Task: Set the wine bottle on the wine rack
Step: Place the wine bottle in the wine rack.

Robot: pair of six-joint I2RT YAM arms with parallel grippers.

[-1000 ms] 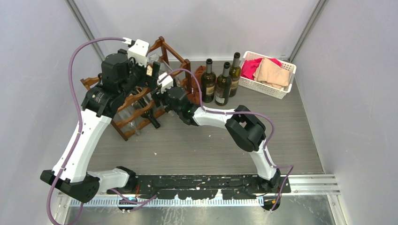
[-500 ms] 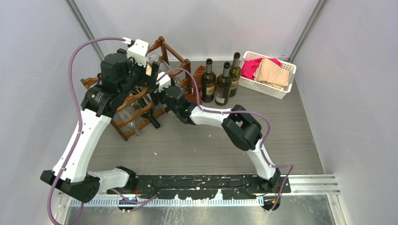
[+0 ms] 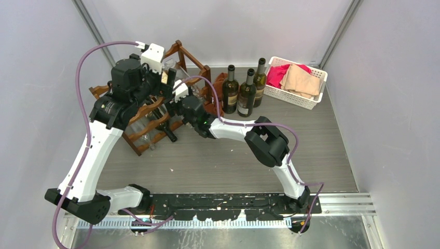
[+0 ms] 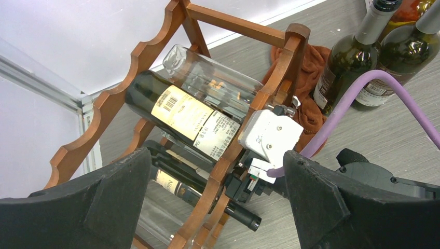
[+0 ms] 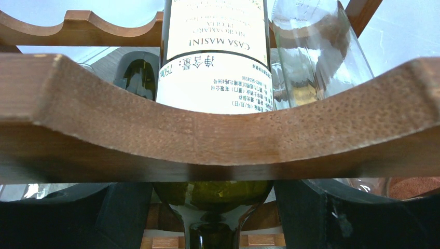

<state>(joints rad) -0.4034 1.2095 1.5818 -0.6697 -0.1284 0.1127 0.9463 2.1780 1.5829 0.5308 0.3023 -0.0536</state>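
Right gripper (image 5: 212, 210): fingers clamped on the wine bottle (image 5: 215, 52) at its shoulder, just under a rail of the wine rack (image 5: 207, 140).
Left gripper (image 4: 217, 161): jaws spread wide, hovering above the wine rack, holding nothing.
Wine bottle: lying across the top tier, label up.
Wine rack: at 10 o'clock on the table (image 3: 218, 161).
Clear bottle (image 4: 207, 78): lying just beside the wine bottle.
Standing bottles (image 3: 245, 93): at 3 o'clock of the wine rack.

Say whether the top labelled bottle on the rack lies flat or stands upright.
Lying flat: the wine bottle rests across the scalloped rails of the wine rack.
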